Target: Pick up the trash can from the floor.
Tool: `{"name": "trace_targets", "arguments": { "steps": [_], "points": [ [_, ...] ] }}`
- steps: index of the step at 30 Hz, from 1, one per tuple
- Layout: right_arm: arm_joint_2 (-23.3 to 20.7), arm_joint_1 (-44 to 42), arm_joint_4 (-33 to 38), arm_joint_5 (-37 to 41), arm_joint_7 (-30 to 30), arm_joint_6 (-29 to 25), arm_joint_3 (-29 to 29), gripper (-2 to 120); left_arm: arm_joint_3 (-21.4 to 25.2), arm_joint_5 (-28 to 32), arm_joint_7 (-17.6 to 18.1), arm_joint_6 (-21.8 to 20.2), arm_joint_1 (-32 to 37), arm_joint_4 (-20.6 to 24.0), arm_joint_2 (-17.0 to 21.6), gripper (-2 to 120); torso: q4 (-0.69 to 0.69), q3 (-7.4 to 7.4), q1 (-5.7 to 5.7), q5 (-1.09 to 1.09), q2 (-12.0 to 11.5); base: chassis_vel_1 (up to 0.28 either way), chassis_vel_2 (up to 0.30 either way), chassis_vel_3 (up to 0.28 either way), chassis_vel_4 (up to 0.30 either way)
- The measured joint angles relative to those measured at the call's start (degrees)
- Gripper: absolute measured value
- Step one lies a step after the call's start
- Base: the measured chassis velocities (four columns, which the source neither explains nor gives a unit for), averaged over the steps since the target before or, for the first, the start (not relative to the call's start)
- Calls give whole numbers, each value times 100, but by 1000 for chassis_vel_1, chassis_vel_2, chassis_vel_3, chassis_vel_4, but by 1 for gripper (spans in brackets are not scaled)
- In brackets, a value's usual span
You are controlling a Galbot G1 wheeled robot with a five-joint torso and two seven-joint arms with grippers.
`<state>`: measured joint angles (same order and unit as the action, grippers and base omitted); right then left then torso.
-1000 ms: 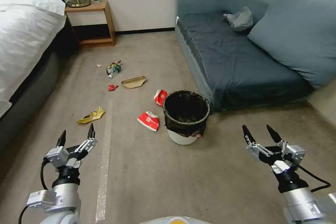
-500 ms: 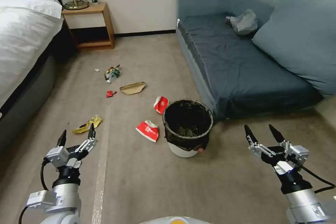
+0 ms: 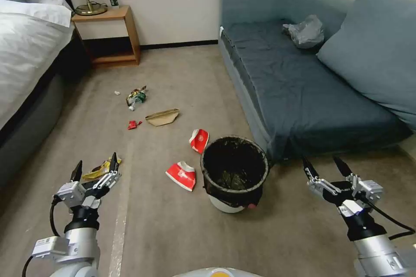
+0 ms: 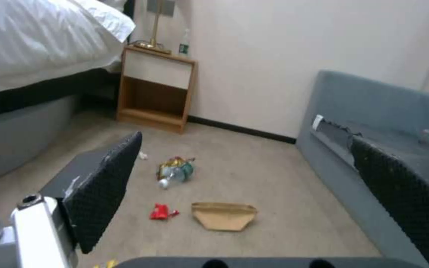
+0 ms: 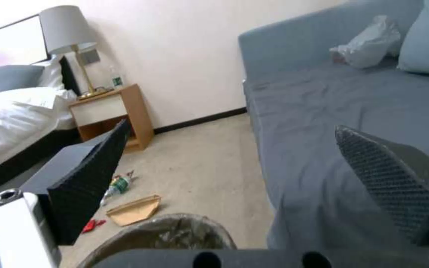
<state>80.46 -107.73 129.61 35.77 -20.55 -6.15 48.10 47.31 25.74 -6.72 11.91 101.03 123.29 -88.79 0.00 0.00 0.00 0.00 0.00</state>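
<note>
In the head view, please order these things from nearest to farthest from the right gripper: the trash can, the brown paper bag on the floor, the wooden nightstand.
Measured from the right gripper, which is open:
1. Trash can, on the floor just to its left, beside the sofa.
2. Brown paper bag, farther left and ahead, on the open carpet.
3. Wooden nightstand, against the far wall by the bed.

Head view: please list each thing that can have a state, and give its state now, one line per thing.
Trash can: upright on the floor, lined with a black bag, not held.
Left gripper: open, empty, raised above the floor.
Right gripper: open, empty, to the right of the trash can, apart from it.
Red cartons: lying on the floor left of the trash can.
Brown paper bag: flat on the floor.
</note>
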Motion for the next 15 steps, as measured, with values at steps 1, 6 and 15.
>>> {"name": "trace_targets", "arguments": {
  "steps": [1, 6, 15],
  "points": [
    [1, -7, 1, -2, -1, -8, -1, 100, -6, 1, 0, 0, 0, 4, -7, 100, 1, 0, 0, 0, 0, -118, 129, 114, -116],
    [-12, -29, 12, 8, -8, -33, 8, 100, -19, 4, -3, -1, 10, 26, -28, 100, 0, 0, 0, 0, 0, -113, 127, 113, -107],
    [-59, -59, 52, 112, -52, -72, 42, 100, -59, 23, -34, -32, 46, 105, -77, 100, 0, 0, 0, 0, 0, -41, 32, 35, -30]
  ]
}}
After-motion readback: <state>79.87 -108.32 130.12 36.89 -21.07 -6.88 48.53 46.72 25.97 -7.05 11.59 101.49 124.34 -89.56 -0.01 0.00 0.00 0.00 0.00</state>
